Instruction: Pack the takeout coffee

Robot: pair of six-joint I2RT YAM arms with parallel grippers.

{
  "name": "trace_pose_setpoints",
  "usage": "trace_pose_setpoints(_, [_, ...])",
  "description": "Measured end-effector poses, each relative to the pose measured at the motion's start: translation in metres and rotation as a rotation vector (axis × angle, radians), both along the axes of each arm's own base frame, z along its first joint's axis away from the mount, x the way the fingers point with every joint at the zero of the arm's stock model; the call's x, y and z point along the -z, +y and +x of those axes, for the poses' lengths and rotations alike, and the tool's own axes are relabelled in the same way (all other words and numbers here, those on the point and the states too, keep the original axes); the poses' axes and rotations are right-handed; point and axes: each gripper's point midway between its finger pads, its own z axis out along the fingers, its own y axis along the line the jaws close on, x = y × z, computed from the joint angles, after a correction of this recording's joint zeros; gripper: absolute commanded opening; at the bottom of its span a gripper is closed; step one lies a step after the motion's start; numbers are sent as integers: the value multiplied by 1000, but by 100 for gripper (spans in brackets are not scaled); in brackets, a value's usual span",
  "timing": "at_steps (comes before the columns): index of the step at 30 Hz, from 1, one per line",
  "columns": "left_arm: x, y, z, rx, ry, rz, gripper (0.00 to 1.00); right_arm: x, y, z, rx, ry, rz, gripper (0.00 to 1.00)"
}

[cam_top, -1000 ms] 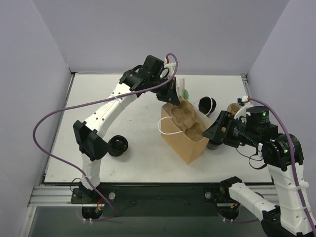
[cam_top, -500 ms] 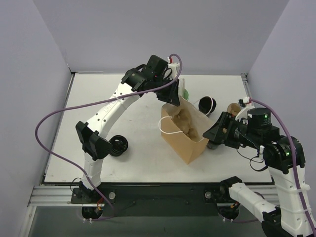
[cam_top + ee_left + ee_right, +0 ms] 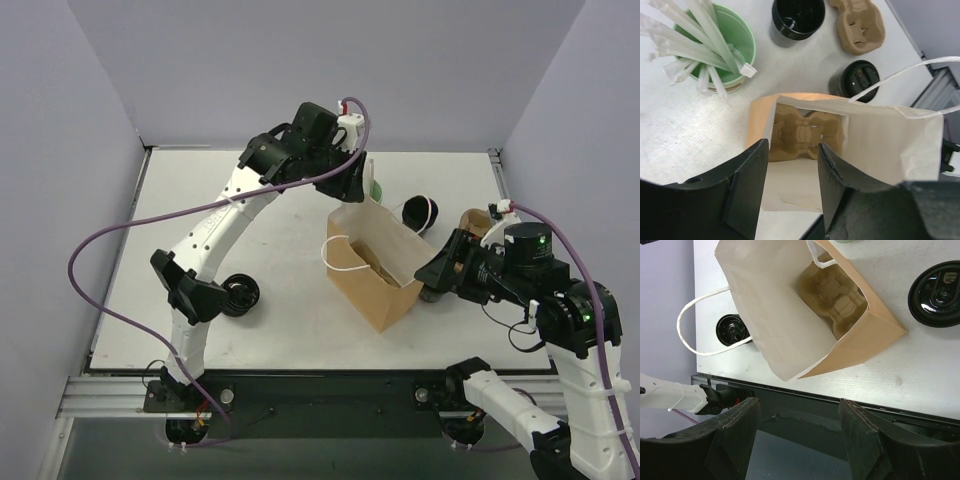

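The takeout coffee [image 3: 939,286], a black cup with a black lid [image 3: 861,80], stands on the table just right of the brown paper bag [image 3: 375,285]. A tan cup carrier [image 3: 805,135] lies at the bottom of the bag [image 3: 835,290]. My left gripper [image 3: 792,147] hangs open over the bag's mouth [image 3: 352,190] with nothing between its fingers. My right gripper [image 3: 797,407] is open and empty, at the bag's right side [image 3: 440,272], above the coffee. A second black lidded cup [image 3: 240,295] stands left of the bag.
A mint-green cup of white straws [image 3: 725,50] stands behind the bag. A squat stack of open black cups [image 3: 797,17] and a second tan carrier [image 3: 856,25] sit at the back right. The bag's white handle [image 3: 700,330] loops out to the left.
The left gripper opened and let go of the tan carrier, which dropped down inside the bag. The left gripper rose a little. The right arm barely moved.
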Motion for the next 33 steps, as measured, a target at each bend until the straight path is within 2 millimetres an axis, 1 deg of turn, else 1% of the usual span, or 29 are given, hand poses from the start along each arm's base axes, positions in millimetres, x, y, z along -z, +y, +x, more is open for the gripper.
trace_pose_setpoints(3, [1, 4, 5, -10, -58, 44, 56, 0, -2, 1, 14, -1, -4, 64])
trace_pose_setpoints(9, [1, 13, 6, -4, -159, 130, 56, 0, -6, 0, 41, -3, -10, 65])
trace_pose_setpoints(12, [10, 14, 4, 5, -158, 159, 56, 1, -7, 0, 47, -4, -12, 65])
trace_pose_setpoints(13, [15, 15, 4, 11, -153, 170, 54, 1, -7, 0, 49, -3, -12, 65])
trace_pose_setpoints(14, [21, 14, 3, 17, -146, 182, 47, 1, -7, 0, 50, -2, -12, 65])
trace_pose_setpoints(15, [28, 15, 3, 22, -138, 195, 41, 1, -8, -1, 51, 0, -12, 65])
trace_pose_setpoints(17, [41, 16, 1, 28, -117, 224, 24, 1, -8, -1, 55, 0, -13, 65])
trace_pose_setpoints(18, [45, 16, 1, 28, -108, 234, 12, 1, -8, -1, 56, 0, -13, 65])
trace_pose_setpoints(19, [47, 16, 1, 23, -105, 241, 7, 1, -8, -1, 57, -1, -13, 65])
trace_pose_setpoints(21, [43, 18, 0, 3, -98, 254, 0, 1, -9, -1, 59, 0, -15, 65])
trace_pose_setpoints(24, [23, 19, -3, -56, -113, 251, 0, 3, -10, -2, 62, 5, -20, 65])
trace_pose_setpoints(26, [11, 22, -13, -93, -120, 247, 0, 3, -11, -2, 66, 5, -24, 65])
trace_pose_setpoints(27, [9, 23, -20, -105, -114, 250, 0, 3, -12, -2, 69, 4, -26, 65])
trace_pose_setpoints(29, [15, 32, -38, -137, -82, 271, 0, 3, -12, -1, 71, 4, -28, 65])
trace_pose_setpoints(30, [23, 37, -48, -152, -57, 282, 0, 3, -12, -1, 71, 4, -29, 65])
trace_pose_setpoints(31, [38, 48, -61, -175, -15, 308, 10, 3, -12, -1, 73, 4, -30, 65])
trace_pose_setpoints(33, [58, 66, -76, -206, 51, 351, 24, 4, -13, -1, 75, 4, -33, 65])
